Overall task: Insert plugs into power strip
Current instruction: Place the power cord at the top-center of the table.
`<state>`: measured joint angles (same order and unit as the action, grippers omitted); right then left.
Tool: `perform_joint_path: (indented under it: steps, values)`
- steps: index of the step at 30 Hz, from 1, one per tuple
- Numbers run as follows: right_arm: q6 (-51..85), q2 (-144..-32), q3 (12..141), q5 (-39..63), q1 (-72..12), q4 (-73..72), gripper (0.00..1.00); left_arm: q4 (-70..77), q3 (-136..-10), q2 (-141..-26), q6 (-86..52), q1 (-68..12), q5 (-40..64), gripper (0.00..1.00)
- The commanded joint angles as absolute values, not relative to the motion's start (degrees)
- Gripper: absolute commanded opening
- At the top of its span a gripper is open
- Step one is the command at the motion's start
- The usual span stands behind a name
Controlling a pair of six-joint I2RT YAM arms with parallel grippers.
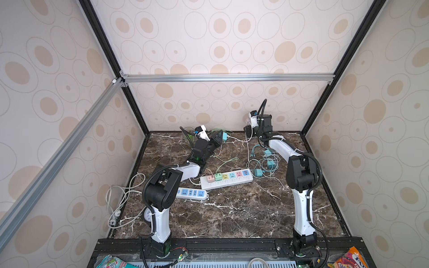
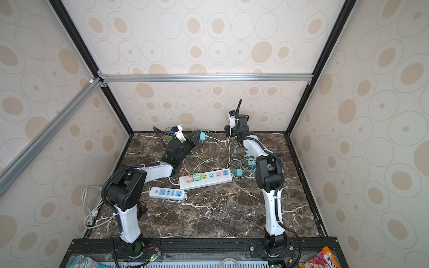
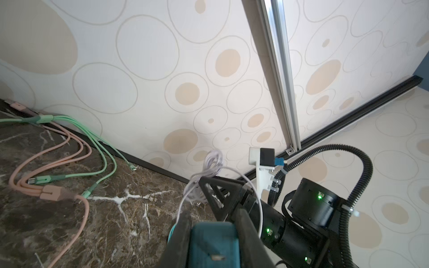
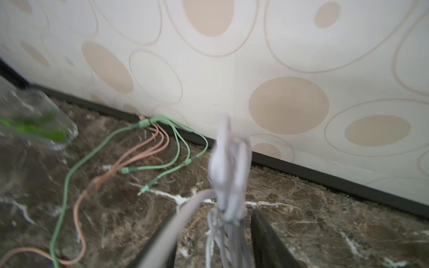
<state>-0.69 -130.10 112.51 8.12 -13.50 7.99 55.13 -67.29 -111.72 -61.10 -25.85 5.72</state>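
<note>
Near the back wall my left gripper (image 1: pixel 222 137) (image 3: pixel 213 222) is shut on a teal plug (image 3: pixel 214 246) (image 2: pixel 202 135), whose white cable (image 3: pixel 260 208) trails away. Just beside it my right gripper (image 1: pixel 248 130) (image 4: pixel 214 212) holds up a bundled pale lilac cable (image 4: pixel 229 162) (image 3: pixel 209 167) between its fingers. The white power strip (image 1: pixel 228 183) (image 2: pixel 209 183) lies mid-table. A pink plug (image 1: pixel 210 178) and a mint green plug (image 1: pixel 217 176) sit in its left sockets. Three more teal plugs (image 1: pixel 258 172) lie in tangled cables to the strip's right.
A second white strip with blue sockets (image 1: pixel 191 193) lies near the left arm. Pink and green multi-head cables (image 3: pixel 69 148) (image 4: pixel 162 143) run along the back wall. White cords (image 1: pixel 120 199) pile at the left edge. Snack bags (image 1: pixel 348 259) sit at the front.
</note>
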Motion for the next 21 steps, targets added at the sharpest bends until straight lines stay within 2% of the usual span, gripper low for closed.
perform_joint_path:
  steps: [1,2,4,11,16,18,21]
  values:
    - [-3.8,-130.6,115.8,5.4,-13.4,22.1,0.78,57.8,-72.4,-112.1,-61.0,-25.4,2.8,0.0]
    - [-4.3,-130.2,115.2,2.7,-13.4,24.0,0.83,57.2,-73.0,-112.1,-60.2,-25.4,2.6,0.0]
    - [-6.3,-128.7,113.0,-0.2,-13.1,26.4,0.86,56.0,-73.7,-111.9,-59.0,-25.4,2.1,0.0]
    - [-14.5,-117.1,95.0,2.7,-12.2,25.3,0.85,54.5,-73.3,-111.0,-58.1,-25.4,3.0,0.0]
    - [-11.5,-106.8,83.1,5.5,-12.1,22.2,0.86,52.7,-73.0,-110.2,-57.1,-25.3,3.1,0.0]
    - [-7.6,-102.9,79.8,9.7,-12.0,21.5,0.86,52.2,-73.0,-109.9,-56.5,-25.3,4.3,0.0]
    - [3.7,-98.0,75.7,24.1,-12.2,16.6,0.83,52.4,-73.2,-109.6,-56.9,-25.4,8.3,0.0]
